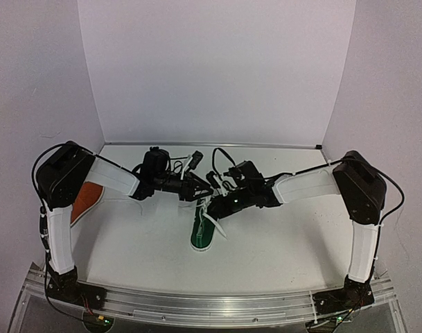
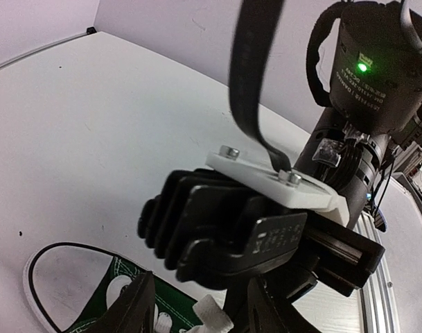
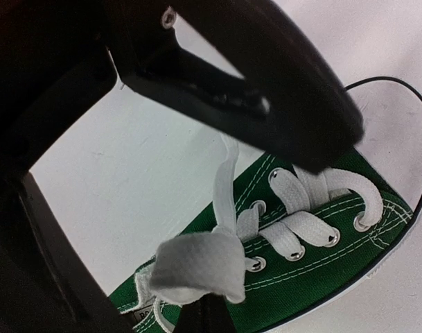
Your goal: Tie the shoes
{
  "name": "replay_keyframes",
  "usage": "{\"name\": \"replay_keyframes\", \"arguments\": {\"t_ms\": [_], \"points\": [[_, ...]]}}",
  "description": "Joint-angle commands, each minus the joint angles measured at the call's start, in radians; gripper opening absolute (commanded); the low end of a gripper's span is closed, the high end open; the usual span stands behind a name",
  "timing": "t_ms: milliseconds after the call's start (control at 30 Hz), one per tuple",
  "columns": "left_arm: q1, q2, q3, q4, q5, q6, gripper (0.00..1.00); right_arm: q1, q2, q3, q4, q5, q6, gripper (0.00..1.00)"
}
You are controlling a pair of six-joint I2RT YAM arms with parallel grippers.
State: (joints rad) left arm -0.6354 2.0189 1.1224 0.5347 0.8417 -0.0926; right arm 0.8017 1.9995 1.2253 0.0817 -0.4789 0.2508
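The right fingers (image 1: 216, 206), closed on a raised white lace fold (image 3: 197, 269), face the half-open left fingers (image 2: 138, 309) straddling a lace end (image 2: 212, 316); the green shoe (image 1: 202, 232) lies directly below both, toe pointing away from them along the table (image 1: 287, 236).

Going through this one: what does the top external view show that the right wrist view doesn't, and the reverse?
Only the top external view shows the left arm and right arm whole, and the orange-red shoe, partly hidden behind the left arm. Only the right wrist view shows the metal eyelets and a folded lace end close up. Both show the green shoe and its white laces.
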Motion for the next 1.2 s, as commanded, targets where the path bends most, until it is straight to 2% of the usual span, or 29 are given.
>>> {"name": "replay_keyframes", "arguments": {"t_ms": [0, 133, 200, 267, 333, 1167], "points": [[-0.013, 0.025, 0.059, -0.054, -0.002, 0.041, 0.45, 0.006, -0.025, 0.037, -0.005, 0.008, -0.015, 0.0], [-0.018, 0.032, 0.073, -0.089, -0.007, 0.057, 0.34, 0.006, -0.03, 0.036, -0.009, 0.013, -0.016, 0.0], [-0.017, 0.029, 0.068, -0.089, -0.014, 0.058, 0.24, 0.006, -0.034, 0.034, -0.011, 0.017, -0.017, 0.0], [-0.012, 0.015, 0.052, -0.093, -0.034, 0.067, 0.09, 0.006, -0.042, 0.025, -0.012, 0.024, -0.016, 0.0], [0.005, 0.001, 0.035, -0.092, -0.052, 0.067, 0.01, 0.007, -0.055, 0.017, -0.015, 0.037, -0.014, 0.0], [0.098, -0.106, -0.1, -0.034, -0.166, 0.056, 0.0, -0.009, -0.114, -0.074, -0.023, 0.093, 0.008, 0.0]]}}
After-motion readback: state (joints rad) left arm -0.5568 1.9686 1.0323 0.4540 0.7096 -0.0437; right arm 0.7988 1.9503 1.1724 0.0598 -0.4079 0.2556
